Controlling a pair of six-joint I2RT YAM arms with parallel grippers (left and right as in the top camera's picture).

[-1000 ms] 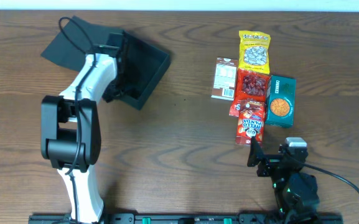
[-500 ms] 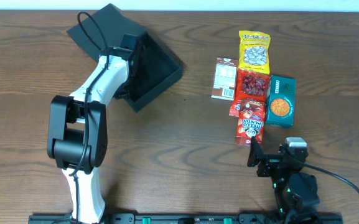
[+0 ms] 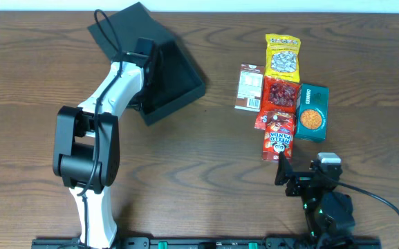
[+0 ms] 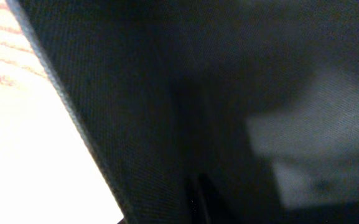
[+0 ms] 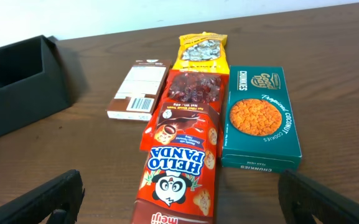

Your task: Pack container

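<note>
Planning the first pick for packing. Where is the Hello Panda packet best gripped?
Probably its near short end, from above on the right gripper's side. The Hello Panda packet lies flat, lengthwise toward those open jaws; the teal cookie box crowds one long edge, the red packet its far end.

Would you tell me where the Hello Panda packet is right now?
Overhead view: the Hello Panda packet lies right of centre, just below the red dried-fruit bag and beside the teal cookie carton.
</note>
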